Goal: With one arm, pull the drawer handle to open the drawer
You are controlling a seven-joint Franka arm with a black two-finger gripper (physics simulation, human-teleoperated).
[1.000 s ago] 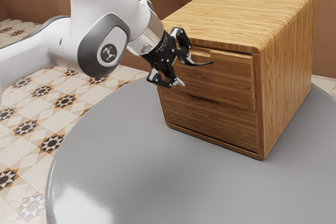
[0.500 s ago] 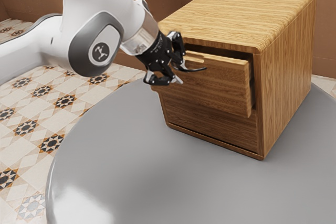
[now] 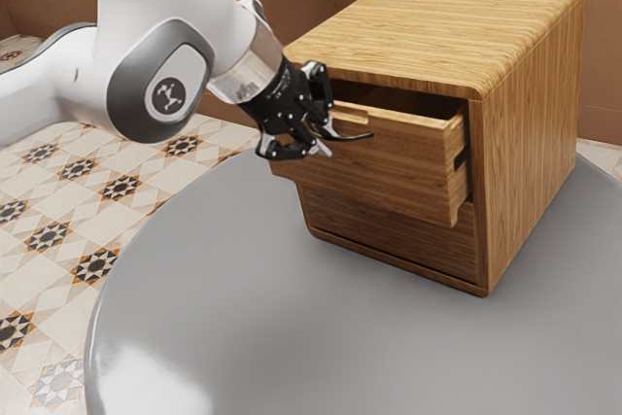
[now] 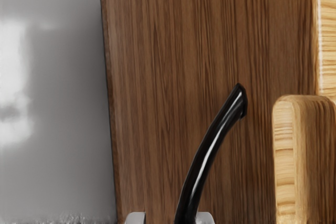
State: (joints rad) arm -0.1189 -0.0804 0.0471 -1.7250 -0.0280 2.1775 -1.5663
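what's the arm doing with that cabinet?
The Franka arm's gripper is clamped on the black handle of the top drawer of a wooden cabinet standing on the grey table. The top drawer stands partly out of the cabinet, with a dark gap showing above it. The lower drawer sits flush and shut.

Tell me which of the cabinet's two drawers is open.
The upper drawer: its front stands out from the cabinet, with a dark gap behind it, and the gripper grips its black handle. The lower drawer sits flush, shut.
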